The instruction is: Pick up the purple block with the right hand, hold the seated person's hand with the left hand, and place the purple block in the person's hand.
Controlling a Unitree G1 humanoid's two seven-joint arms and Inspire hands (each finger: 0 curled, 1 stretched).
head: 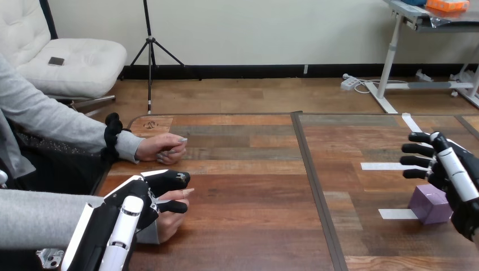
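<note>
The purple block (429, 203) sits on the table at the right, by a strip of white tape. My right hand (452, 175) hovers just above and to the right of it, open, with its fingers pointing left over the block. I cannot tell whether the palm touches the block. At the lower left my left hand (138, 212) hovers over the person's hand (171, 221), its thumb and fingers part-open. The person's fingertips show between them.
The person's other hand (162, 149) rests as a loose fist on the table at the left, farther back. White tape strips (385, 166) lie on the right half. A dark seam (312, 180) runs down the table's middle.
</note>
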